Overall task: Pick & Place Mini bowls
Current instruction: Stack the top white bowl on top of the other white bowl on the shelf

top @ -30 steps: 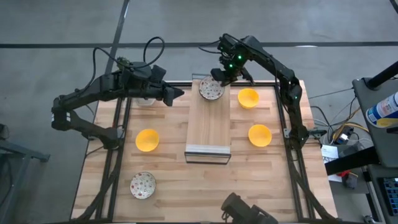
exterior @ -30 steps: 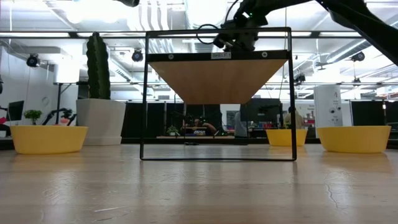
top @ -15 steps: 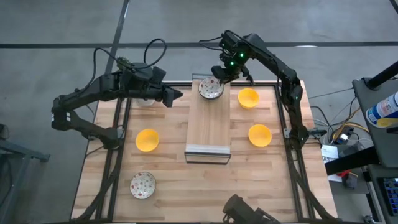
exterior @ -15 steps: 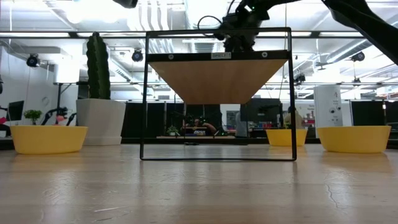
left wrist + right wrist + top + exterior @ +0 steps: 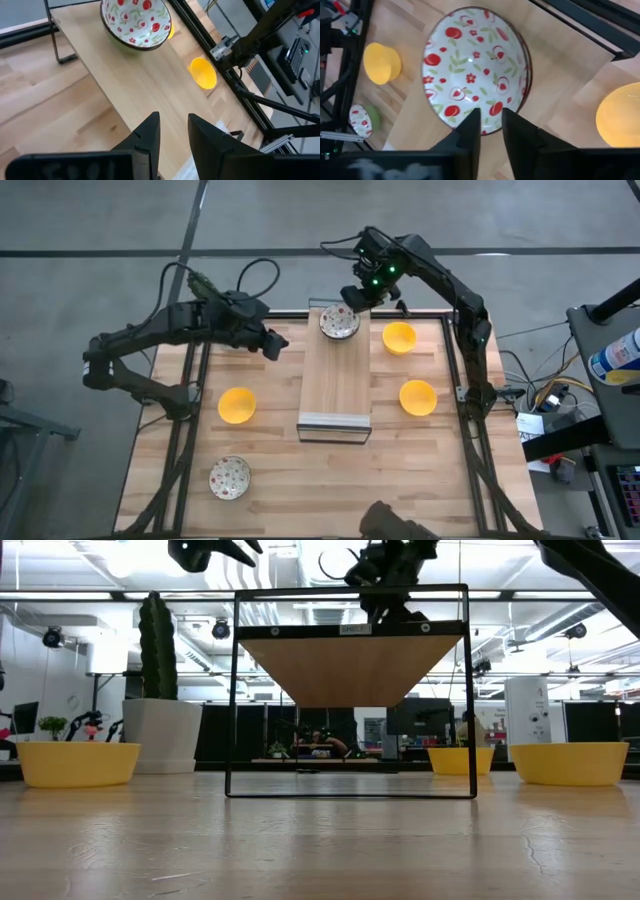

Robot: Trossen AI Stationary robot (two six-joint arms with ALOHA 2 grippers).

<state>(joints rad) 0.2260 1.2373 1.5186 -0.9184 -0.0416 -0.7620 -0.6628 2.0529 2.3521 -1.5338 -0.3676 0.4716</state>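
the right gripper (image 5: 352,296) hangs just over the floral bowl (image 5: 339,322) on the raised wooden shelf (image 5: 336,385), fingers slightly parted, holding nothing. glazed, probably ceramic: stiff, slick, chippable, best pinched at the thin rim. the left gripper (image 5: 275,343) waits beside the shelf, parted, empty.

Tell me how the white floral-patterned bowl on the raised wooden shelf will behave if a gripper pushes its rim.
The white floral-patterned bowl looks rigid and glossy, so it would probably slide rather than flex. Its round, curved wall suggests it may rock or tip. On the raised wooden shelf near the far edge, it could fall off.
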